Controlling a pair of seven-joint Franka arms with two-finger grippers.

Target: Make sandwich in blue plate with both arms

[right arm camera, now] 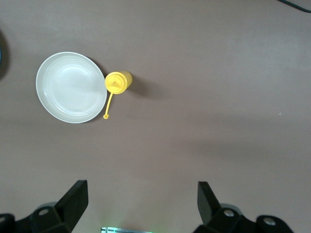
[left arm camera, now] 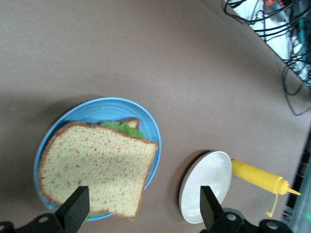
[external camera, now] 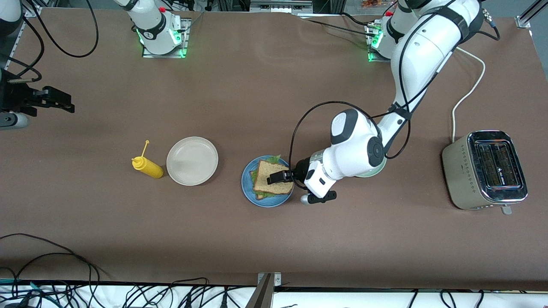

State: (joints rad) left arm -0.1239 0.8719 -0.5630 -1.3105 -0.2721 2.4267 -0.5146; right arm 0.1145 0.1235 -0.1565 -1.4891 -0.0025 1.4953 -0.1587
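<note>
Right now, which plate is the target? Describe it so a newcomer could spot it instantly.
Start at the silver toaster at the left arm's end of the table and move toward the middle, past the open left gripper. Directly under that gripper sits the blue plate, carrying the sandwich. The neighbouring white plate, beside the yellow squeeze bottle, holds nothing; only this plate is blue and holds bread and lettuce.

Sandwich [external camera: 272, 182] assembled: brown wholegrain slice on top, lying flat, crinkled green lettuce showing at edges, corner of lower slice visible; rests in blue plate [external camera: 248, 188], round, raised rim, on counter near its middle.
</note>
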